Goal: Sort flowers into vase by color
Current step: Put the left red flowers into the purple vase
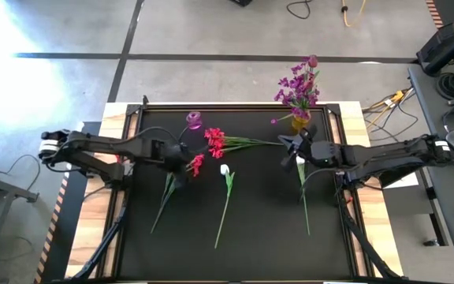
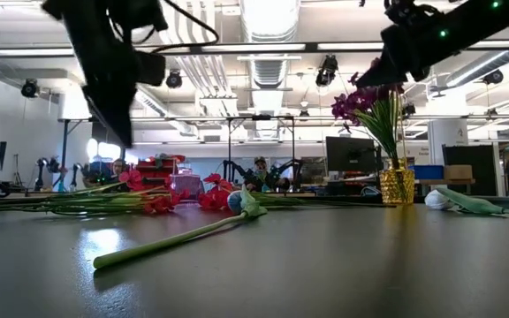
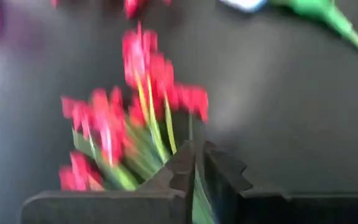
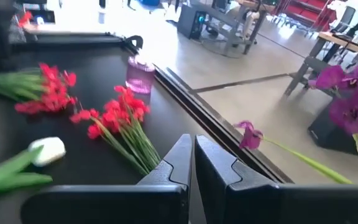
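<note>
In the high view the black table [image 1: 243, 252] fills the middle of the frame; the left gripper [image 1: 181, 164] sits left of centre, its jaws nearly closed and empty above the green stem of a red flower bunch [image 1: 195, 163], as the left wrist view shows with the stem beneath the fingers [image 3: 225, 171]; a second red flower bunch [image 1: 214, 142] lies just above it, stems running right; a white flower [image 1: 225, 170] with a long stem lies at centre; a pink vase [image 1: 194, 120] stands at the upper left of the table; a yellow vase [image 1: 300, 121] with purple flowers [image 1: 298, 88] stands at the upper right edge; the right gripper [image 1: 292, 150] hangs just below that vase, jaws pressed together, empty; another stem [image 1: 303, 197] lies below it.
</note>
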